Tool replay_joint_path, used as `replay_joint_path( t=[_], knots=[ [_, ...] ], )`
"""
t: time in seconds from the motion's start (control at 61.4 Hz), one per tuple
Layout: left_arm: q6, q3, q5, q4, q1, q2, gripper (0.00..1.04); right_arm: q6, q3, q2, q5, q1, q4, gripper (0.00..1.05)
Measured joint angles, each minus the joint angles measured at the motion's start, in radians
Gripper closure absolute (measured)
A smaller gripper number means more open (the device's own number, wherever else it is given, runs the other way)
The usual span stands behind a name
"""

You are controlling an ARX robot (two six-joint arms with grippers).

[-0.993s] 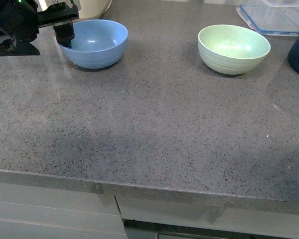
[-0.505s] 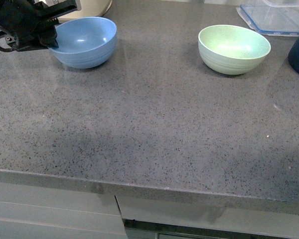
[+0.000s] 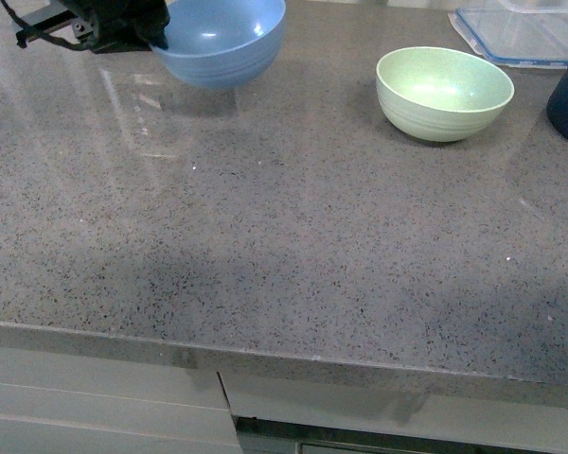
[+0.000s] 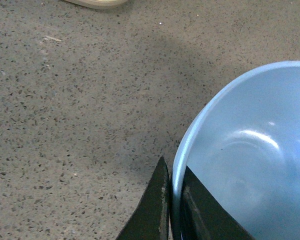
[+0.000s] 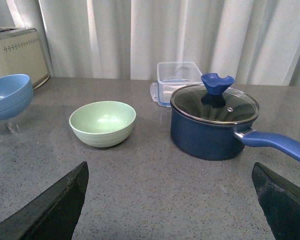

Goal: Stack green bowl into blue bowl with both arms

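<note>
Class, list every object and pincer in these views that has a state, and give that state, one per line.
blue bowl: empty, lifted off the counter, gripped at its rim.
green bowl: empty, upright on the counter, untouched.
left pincer: shut on the blue bowl's rim.
right pincer: open, holding nothing.
navy pot: lid on.

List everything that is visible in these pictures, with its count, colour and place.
blue bowl: one, sky blue, far left, held above the counter
green bowl: one, pale green, standing on the counter, right of centre
saucepan: one, navy, with a glass lid and blue knob, right of the green bowl
food container: one, clear, behind the green bowl
toaster: one, cream, far left
curtain: one, white, behind the counter
counter: one, grey speckled
left gripper: one, black, shut on the blue bowl's rim
right gripper: one, black, open, holding nothing
</note>
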Motion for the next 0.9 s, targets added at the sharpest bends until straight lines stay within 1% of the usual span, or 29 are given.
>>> replay_joint_path(
  t=[0.147,0.586,0.896],
  knots=[
    [-0.024,0.041,-0.008,-0.016,-0.026,0.039,1.01,0.0,0.0,0.0,0.0,0.0,0.0,0.1],
    [-0.07,0.069,-0.008,-0.03,-0.091,0.08,1.01,0.0,0.0,0.0,0.0,0.0,0.0,0.1],
    [-0.07,0.098,-0.019,-0.045,-0.114,0.11,1.01,0.0,0.0,0.0,0.0,0.0,0.0,0.1]
  ],
)
